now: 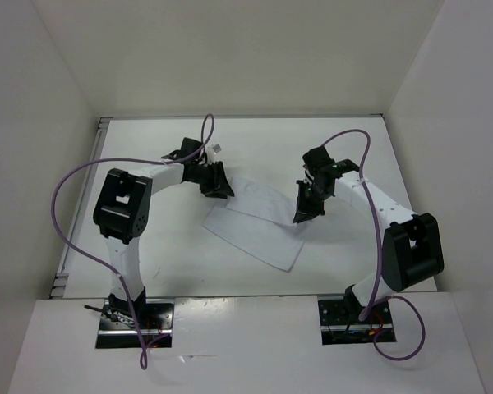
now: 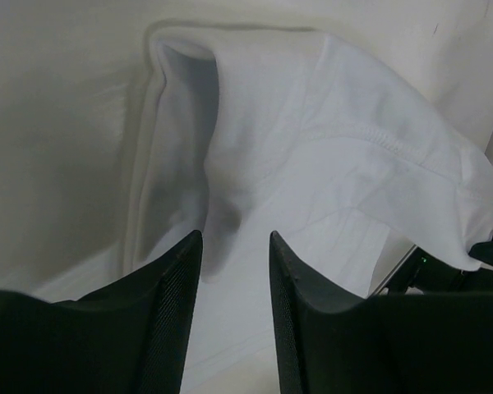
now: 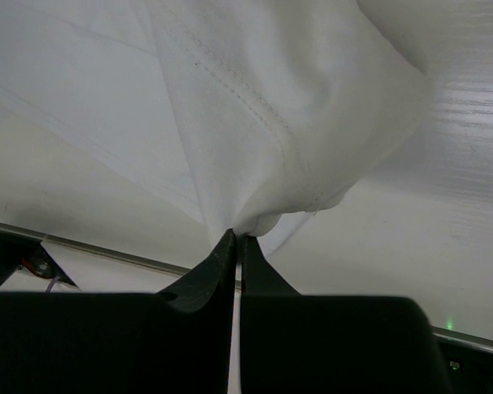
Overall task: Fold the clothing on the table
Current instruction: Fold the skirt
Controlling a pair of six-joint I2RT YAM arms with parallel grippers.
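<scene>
The white clothing [image 1: 259, 234] lies partly doubled over in the middle of the table [image 1: 345, 148]. My left gripper [image 1: 218, 185] is over its far left corner. In the left wrist view its fingers [image 2: 234, 234] stand apart above the fabric [image 2: 312, 148], which is rumpled into a raised fold ahead of them, and nothing is pinched between them. My right gripper [image 1: 302, 215] is at the cloth's right edge. In the right wrist view its jaws [image 3: 237, 235] are shut on a bunched hem of the clothing [image 3: 271, 98], which hangs lifted from the tips.
White walls [image 1: 49, 123] enclose the table on three sides. A thin metal rim [image 1: 101, 125] runs along the table's left edge and shows below the right gripper [image 3: 107, 250]. Purple cables [image 1: 70, 176] loop off both arms.
</scene>
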